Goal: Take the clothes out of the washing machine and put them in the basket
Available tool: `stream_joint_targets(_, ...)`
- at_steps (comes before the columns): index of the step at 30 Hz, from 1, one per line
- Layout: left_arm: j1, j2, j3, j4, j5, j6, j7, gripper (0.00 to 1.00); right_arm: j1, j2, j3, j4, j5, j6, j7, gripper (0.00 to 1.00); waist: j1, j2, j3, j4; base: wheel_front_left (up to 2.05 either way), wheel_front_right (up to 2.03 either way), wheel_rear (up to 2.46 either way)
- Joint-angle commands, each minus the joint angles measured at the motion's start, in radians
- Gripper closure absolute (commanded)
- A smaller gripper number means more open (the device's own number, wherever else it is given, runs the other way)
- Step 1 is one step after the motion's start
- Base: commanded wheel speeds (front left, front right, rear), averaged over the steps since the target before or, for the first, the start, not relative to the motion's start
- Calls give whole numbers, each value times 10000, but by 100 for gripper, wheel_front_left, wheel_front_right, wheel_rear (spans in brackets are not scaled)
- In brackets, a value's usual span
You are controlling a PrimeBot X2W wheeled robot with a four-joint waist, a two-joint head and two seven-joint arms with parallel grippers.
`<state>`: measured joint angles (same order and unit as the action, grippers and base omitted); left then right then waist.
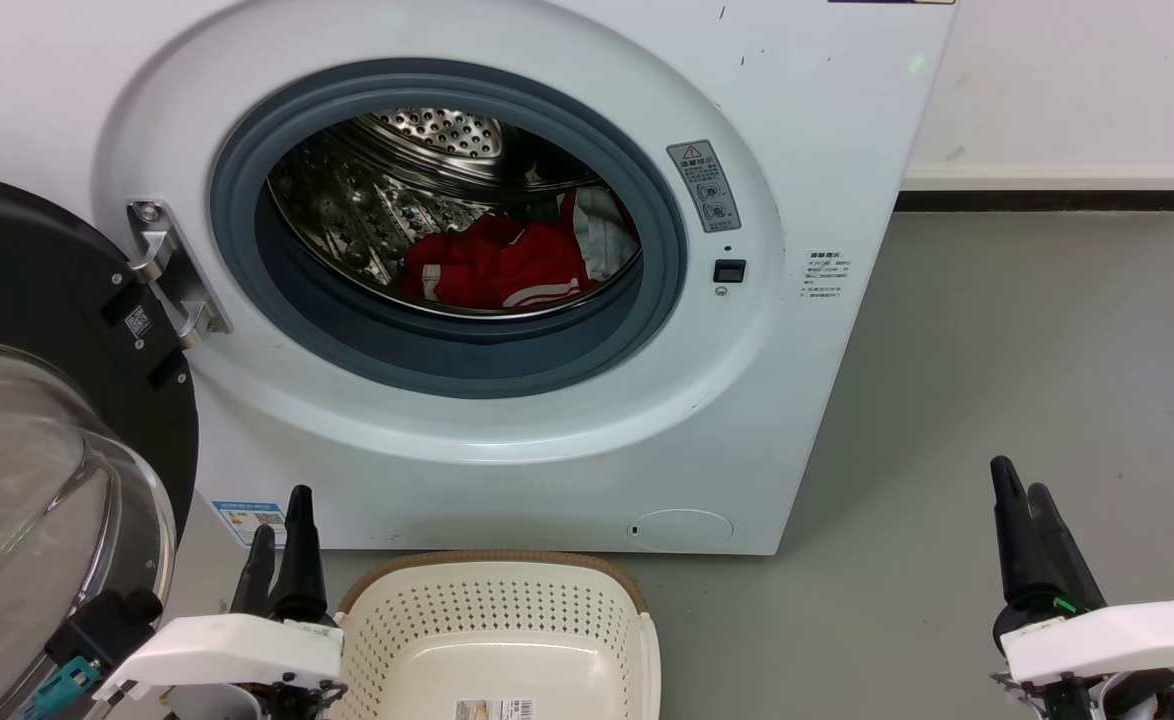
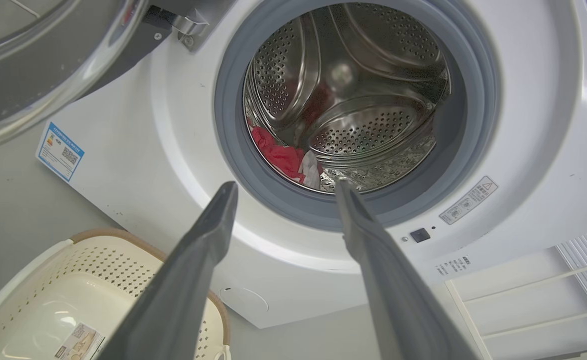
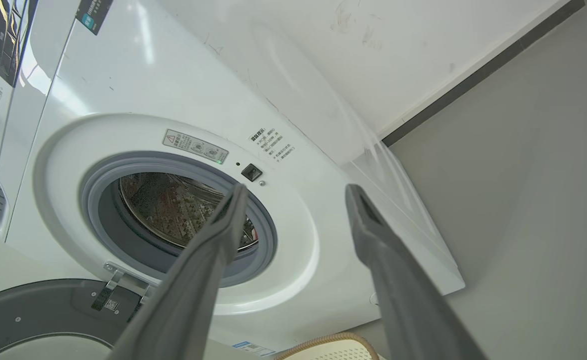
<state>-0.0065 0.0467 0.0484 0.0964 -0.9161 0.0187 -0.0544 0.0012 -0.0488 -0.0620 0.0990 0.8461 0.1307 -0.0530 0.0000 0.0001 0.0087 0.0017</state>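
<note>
Lying in the washing machine [image 1: 827, 120] we logged the clothes [image 1: 492, 265]; the basket [image 1: 497, 608] stood below. Left gripper [image 1: 282, 512] and right gripper [image 1: 1017, 478] gaped, empty.

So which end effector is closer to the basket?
Left. The left end effector sits just beside the basket, at its left rim; the right end effector hangs well off to its right.
</note>
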Motion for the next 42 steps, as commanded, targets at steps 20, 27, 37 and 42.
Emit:
stream_joint_targets(20, 289, 32, -286, -652, 2991, 503, -704, 0, 306, -27, 268, -595, -3536, 0, -716, 0, 0, -1, -4, 14, 0, 0, 0)
stream_joint_targets(27, 414, 34, -336, -783, 3730, 541, -903, 0, 400, -27, 299, -730, -4399, 0, -911, 0, 0, -1, -3, 22, 0, 0, 0)
stream_joint_targets(37, 574, 36, -372, -875, 4615, 562, -1136, 0, 541, -27, 337, -904, -5407, 0, -1149, 0, 0, -1, 3, 13, 0, 0, 0)
stream_joint_targets(42, 686, 38, -413, -903, 5145, 555, -1277, 0, 599, -26, 333, -993, -6014, 0, -1285, 0, 0, -1, 18, 10, 0, 0, 0)
